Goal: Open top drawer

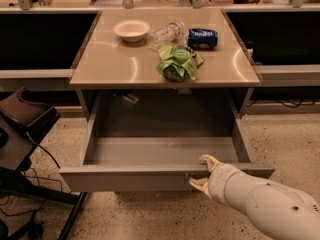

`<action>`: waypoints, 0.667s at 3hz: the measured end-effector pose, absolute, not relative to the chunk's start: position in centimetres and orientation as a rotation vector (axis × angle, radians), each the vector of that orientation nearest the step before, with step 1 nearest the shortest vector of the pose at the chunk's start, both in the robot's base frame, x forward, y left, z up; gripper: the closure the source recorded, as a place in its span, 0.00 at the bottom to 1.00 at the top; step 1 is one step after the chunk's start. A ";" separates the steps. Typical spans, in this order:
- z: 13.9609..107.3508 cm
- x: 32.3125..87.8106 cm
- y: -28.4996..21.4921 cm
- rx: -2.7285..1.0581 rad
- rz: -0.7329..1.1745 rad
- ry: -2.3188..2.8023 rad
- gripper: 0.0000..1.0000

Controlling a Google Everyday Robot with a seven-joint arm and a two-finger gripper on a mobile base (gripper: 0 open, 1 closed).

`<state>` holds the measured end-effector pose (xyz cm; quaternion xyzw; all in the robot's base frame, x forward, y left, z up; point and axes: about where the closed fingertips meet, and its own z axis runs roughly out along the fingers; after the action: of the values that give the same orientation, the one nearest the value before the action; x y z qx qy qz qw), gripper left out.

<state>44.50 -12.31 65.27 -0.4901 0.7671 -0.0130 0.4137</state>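
The robot's white arm [260,204] reaches in from the lower right, its gripper [202,171] at the front panel of the top drawer [130,178], right of centre. The drawer stands drawn well out from under the desk [115,66], its shallow grey tray bare and open to view. The task looks all but complete, and the danger from here is too much pull. Any further haul could bring the tray hard against its stops or off its runners, and because the hold sits off-centre it could skew the drawer and bind it. A backward jerk could also slip the grip off the smooth, handleless panel. The pale fingers [209,160] sit a little apart and appear clamped across the panel's top edge, one hooked over the rim on the tray side and the other against the outer face below it. They hold nothing else. Farther back, the desk carries a crumpled green bag [177,63] near its front edge. Behind the bag are a cream bowl [131,30], a clear bottle [165,33] lying on its side and a blue can [202,38]. All four lie well apart from the gripper.
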 end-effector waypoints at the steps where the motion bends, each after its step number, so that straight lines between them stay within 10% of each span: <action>1: 65.2 44.2 -12.1 -1.235 -0.029 1.926 1.00; 2: 65.0 44.0 -12.0 -1.238 -0.026 1.924 1.00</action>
<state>43.95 -11.96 64.99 -0.4924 0.7656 -0.0102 0.4140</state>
